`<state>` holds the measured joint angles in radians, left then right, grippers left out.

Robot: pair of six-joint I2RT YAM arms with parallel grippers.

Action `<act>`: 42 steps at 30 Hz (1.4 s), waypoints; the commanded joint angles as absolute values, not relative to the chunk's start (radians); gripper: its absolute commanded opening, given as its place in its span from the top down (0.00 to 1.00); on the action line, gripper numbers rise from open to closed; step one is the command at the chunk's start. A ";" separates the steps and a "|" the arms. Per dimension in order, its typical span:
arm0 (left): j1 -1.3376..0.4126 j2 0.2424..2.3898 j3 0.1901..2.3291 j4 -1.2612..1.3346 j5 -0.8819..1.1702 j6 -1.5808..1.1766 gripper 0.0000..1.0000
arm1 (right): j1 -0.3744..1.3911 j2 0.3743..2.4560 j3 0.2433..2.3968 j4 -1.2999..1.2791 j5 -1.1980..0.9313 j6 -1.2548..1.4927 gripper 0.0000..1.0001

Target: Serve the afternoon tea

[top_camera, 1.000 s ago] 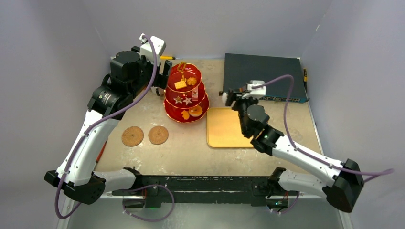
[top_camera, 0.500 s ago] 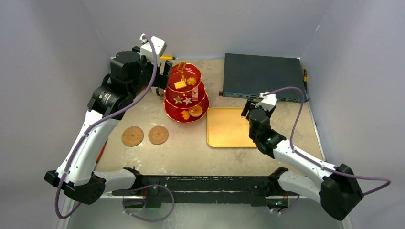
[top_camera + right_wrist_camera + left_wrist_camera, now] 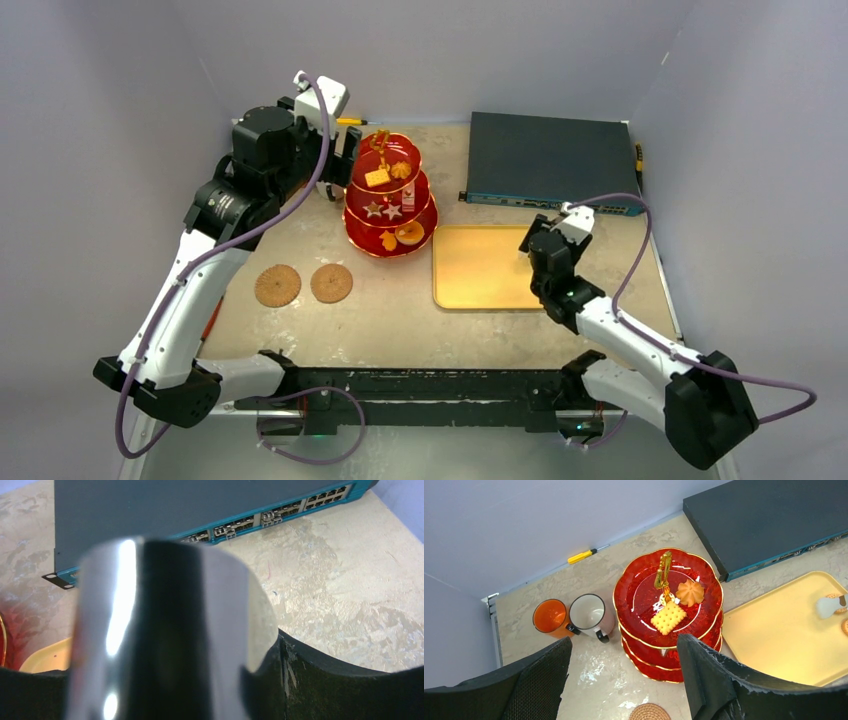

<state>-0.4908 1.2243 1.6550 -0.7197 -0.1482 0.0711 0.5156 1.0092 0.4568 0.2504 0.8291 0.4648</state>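
Note:
The red three-tier stand with a gold handle holds small cookies. In the left wrist view its top tier carries a square cracker and a swirl cookie. An orange mug and a white mug stand left of it, hidden by the arm from above. My left gripper is open and empty, high above the table beside the stand. My right gripper is over the yellow tray's right edge, holding a shiny metal utensil that fills its wrist view.
The flat yellow tray lies right of the stand. A dark electronics box is at the back right. Two woven coasters lie front left. A yellow screwdriver lies by the back wall.
My right gripper has moved right and back toward me, from the tray's far left corner to its right edge, still holding the utensil. The left arm has not moved.

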 commanded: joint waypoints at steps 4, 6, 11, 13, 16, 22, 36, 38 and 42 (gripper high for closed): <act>-0.483 1.227 1.672 -0.686 -0.140 0.079 0.23 | 0.501 0.963 0.439 0.217 0.872 0.503 0.30; -0.483 1.227 1.673 -0.685 -0.140 0.079 0.23 | 0.498 0.957 0.434 0.220 0.877 0.499 0.30; -0.482 1.229 1.682 -0.687 -0.140 0.078 0.23 | 0.479 0.961 0.429 0.255 0.882 0.471 0.29; -0.484 1.231 1.688 -0.689 -0.140 0.077 0.23 | 0.467 0.969 0.430 0.261 0.881 0.466 0.29; -0.483 1.232 1.690 -0.689 -0.140 0.077 0.23 | 0.444 0.981 0.424 0.284 0.865 0.454 0.29; -0.482 1.235 1.696 -0.689 -0.144 0.082 0.23 | 0.430 1.023 0.444 0.296 0.846 0.450 0.29; -0.483 1.235 1.701 -0.684 -0.149 0.088 0.23 | 0.427 1.053 0.473 0.284 0.806 0.485 0.33; -0.483 1.235 1.700 -0.682 -0.151 0.088 0.23 | 0.428 1.057 0.481 0.285 0.818 0.481 0.33; -0.483 1.232 1.697 -0.681 -0.150 0.088 0.23 | 0.428 1.061 0.482 0.268 0.797 0.500 0.33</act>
<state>-0.4908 1.2350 1.6608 -0.7189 -0.1482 0.0723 0.4309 1.0607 0.4393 0.2729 0.8097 0.4694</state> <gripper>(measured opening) 0.770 0.679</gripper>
